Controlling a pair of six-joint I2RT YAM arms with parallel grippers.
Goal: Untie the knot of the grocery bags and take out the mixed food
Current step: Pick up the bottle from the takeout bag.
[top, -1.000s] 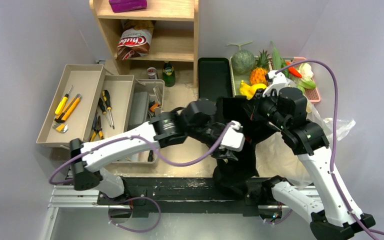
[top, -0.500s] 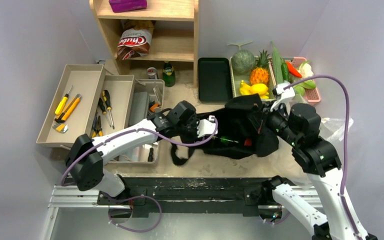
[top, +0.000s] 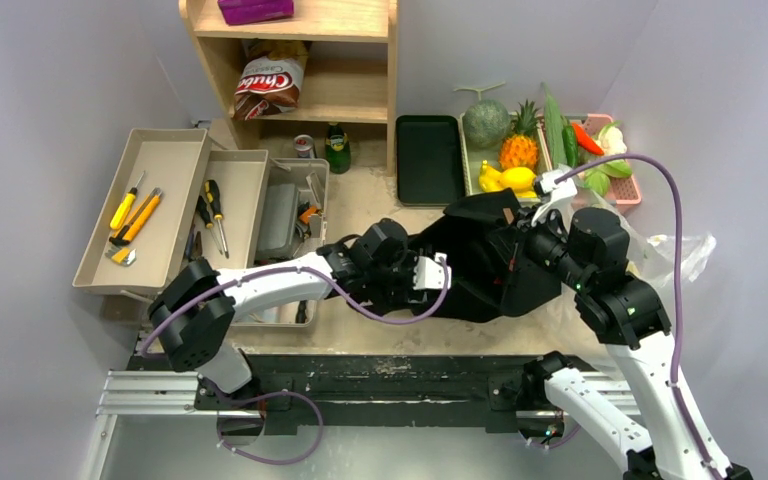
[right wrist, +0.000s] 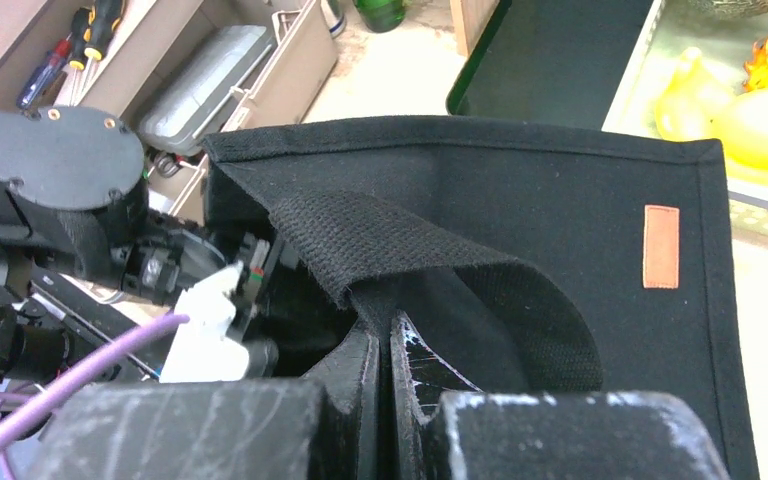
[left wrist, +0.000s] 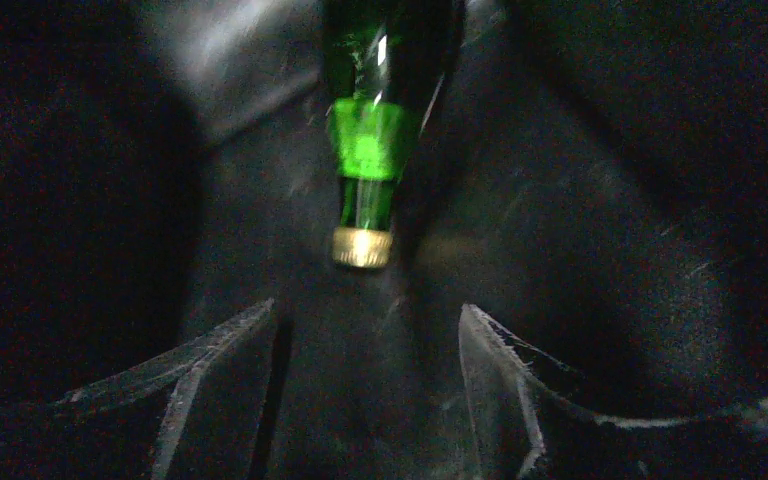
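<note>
The right gripper (right wrist: 388, 345) clamped the black cloth bag (right wrist: 560, 220); the left gripper (left wrist: 367, 310), jaws parted, apparently needed to reach the green glass bottle (left wrist: 365, 140) ahead.

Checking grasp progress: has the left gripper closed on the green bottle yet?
No, the left gripper is open, its fingers spread short of the green bottle in the black bag.

The black bag (right wrist: 560, 190) is matt woven cloth. Its strap (right wrist: 390, 240) is coarser webbing, and it carries a smooth tan patch (right wrist: 661, 247). The green bottle (left wrist: 368, 130) is glossy glass, its cap (left wrist: 362, 247) dull gold metal. The shelf (top: 340, 20) is bare pale wood.
</note>
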